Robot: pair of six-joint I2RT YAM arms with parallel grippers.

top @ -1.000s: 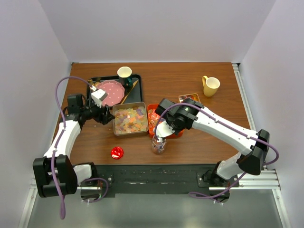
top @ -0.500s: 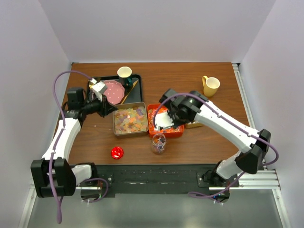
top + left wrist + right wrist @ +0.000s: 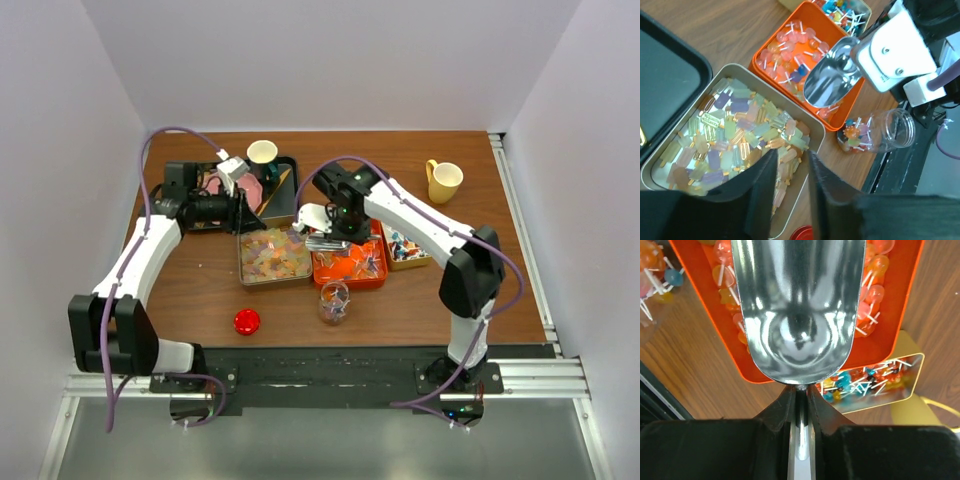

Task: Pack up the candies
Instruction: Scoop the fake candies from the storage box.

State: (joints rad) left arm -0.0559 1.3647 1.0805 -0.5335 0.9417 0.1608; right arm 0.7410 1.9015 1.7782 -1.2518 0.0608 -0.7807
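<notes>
Since the jar (image 3: 334, 300) near the front of the desk (image 3: 420, 300) holds only a handful of candies (image 3: 852, 135), packing looks barely started. Most of them sit in the orange tray (image 3: 757, 60), the silver tin (image 3: 771, 91) beside it, and the yellow tin (image 3: 912, 371) on the far side. The right pincer (image 3: 800, 400) is clamped on the handle of a metal scoop (image 3: 797, 305). The scoop is empty and hangs just over the orange tray. The left pincer (image 3: 792, 175) hovers above the silver tin, jaws apart, holding nothing. The red lid (image 3: 246, 321) lies apart from the jar, which stands uncapped. Left to do, I'd say: many more scoops, then capping.
</notes>
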